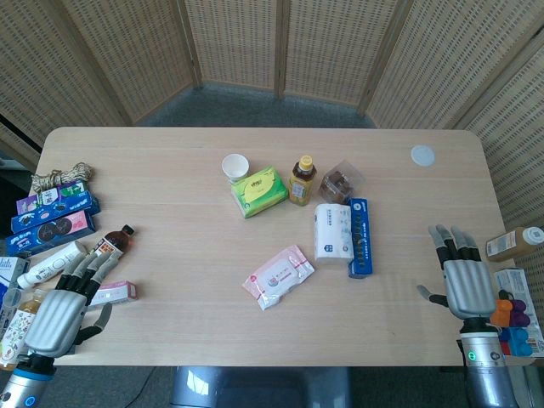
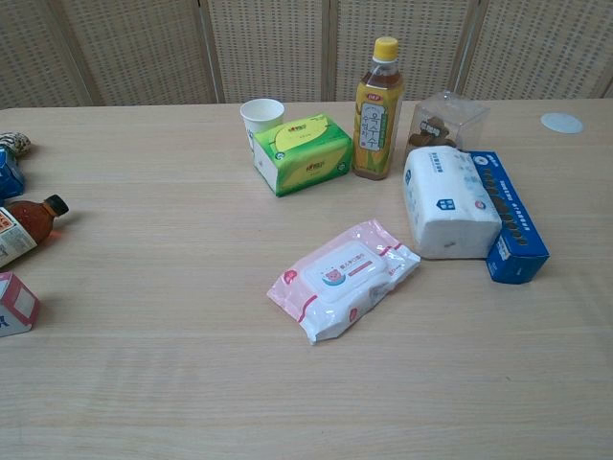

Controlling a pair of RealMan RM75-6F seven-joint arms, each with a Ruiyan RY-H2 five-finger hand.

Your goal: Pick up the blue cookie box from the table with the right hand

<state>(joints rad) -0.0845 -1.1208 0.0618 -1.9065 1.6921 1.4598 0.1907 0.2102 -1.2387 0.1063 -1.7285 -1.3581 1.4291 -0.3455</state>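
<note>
On the table (image 1: 170, 170), white tissue pack (image 2: 448, 203) partly hides blue cookie box (image 2: 510, 217).

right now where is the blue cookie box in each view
Head view: blue cookie box lies right of centre, ahead and left of the right hand.
Chest view: it lies at the right, no hand in view.
Shared landmark: the white tissue pack touching its left side.

cookie box (image 1: 359, 238) right of, touching tissue pack (image 1: 333, 231) | wipes pack (image 1: 278, 275) front-left | bottle (image 1: 302, 180) behind
</note>
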